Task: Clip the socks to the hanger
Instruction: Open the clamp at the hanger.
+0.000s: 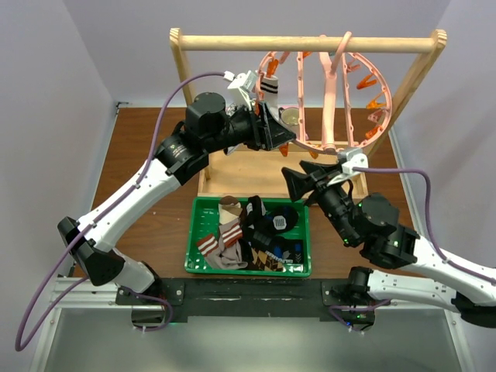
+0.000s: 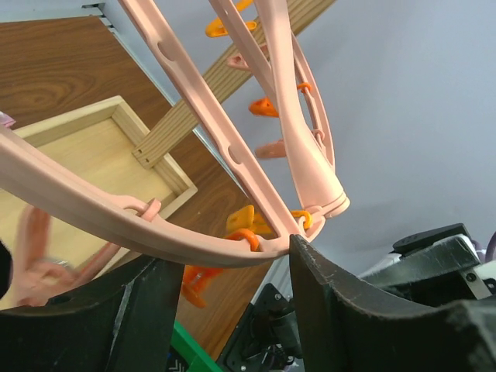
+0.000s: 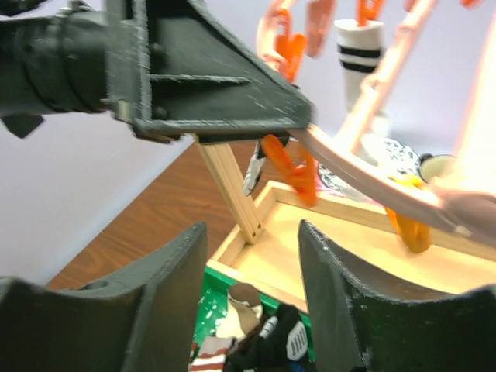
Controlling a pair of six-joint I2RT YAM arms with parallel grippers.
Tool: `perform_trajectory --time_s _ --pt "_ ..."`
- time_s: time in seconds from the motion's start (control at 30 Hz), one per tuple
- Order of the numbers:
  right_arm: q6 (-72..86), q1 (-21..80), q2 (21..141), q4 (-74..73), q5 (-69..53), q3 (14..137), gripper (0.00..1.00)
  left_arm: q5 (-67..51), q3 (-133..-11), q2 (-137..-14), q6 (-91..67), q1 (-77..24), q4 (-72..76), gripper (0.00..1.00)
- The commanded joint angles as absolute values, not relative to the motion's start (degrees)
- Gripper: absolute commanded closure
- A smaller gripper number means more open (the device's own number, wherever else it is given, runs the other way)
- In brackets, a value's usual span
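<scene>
Top external view: the hanger (image 1: 331, 93), a large pink ring with spokes and orange clips (image 1: 372, 81) round its rim, is hung by its hook from the top bar of a wooden rack (image 1: 310, 43) at the far middle of the table. One white sock with black bands (image 1: 269, 87) is already clipped at the ring's far left.

The other socks (image 1: 248, 232) are heaped in a green tray (image 1: 191, 240) at the near middle: brown striped, argyle and black patterned ones can be told apart.

The ring's near-left rim is pinched by the left gripper (image 1: 277, 133). In the left wrist view the rim is seen crossing between the fingers and touching both, so the hold is judged a steadying one, meant to stop the ring swinging while a clip is worked.

The right gripper (image 1: 294, 184) is held just near and right of that spot, below the rim. Its jaws are spread and nothing is seen between them. It is probably placed there to reach either a clip above or the tray below.
</scene>
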State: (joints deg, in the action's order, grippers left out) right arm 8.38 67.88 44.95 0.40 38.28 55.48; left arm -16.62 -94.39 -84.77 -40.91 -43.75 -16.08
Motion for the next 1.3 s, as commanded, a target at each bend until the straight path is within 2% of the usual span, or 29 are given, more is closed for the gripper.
perform_trajectory --time_s 0.0,0.3,0.5,0.67,0.9,1.13,1.27 --pt "10.02 68.03 42.37 -3.87 40.87 51.69 0.42 -16.00 -96.33 -83.23 -40.34 -43.59 -14.42 0.41" --pt "4.58 68.03 45.53 4.11 44.56 46.85 0.26 -15.82 -96.15 -82.44 -40.25 -43.59 -15.03 0.41" --pt "-3.16 65.05 46.76 14.14 46.33 44.91 0.26 -14.85 -96.42 -81.74 -40.25 -43.59 -16.00 0.41" --pt "-4.22 62.14 46.32 19.77 42.28 44.12 0.28 -13.45 -96.42 -81.21 -40.17 -43.59 -17.05 0.40" --pt "-2.81 60.21 50.44 25.30 36.57 45.35 0.31 -13.62 -96.42 -81.12 -40.69 -43.59 -17.14 0.32" --pt "-1.49 58.01 53.00 27.33 32.52 46.58 0.40 -13.89 -96.86 -81.04 -41.05 -43.68 -17.14 0.30" --pt "-1.76 57.31 52.47 26.37 31.82 46.85 0.48 -13.71 -97.21 -80.95 -41.13 -43.59 -17.31 0.29"
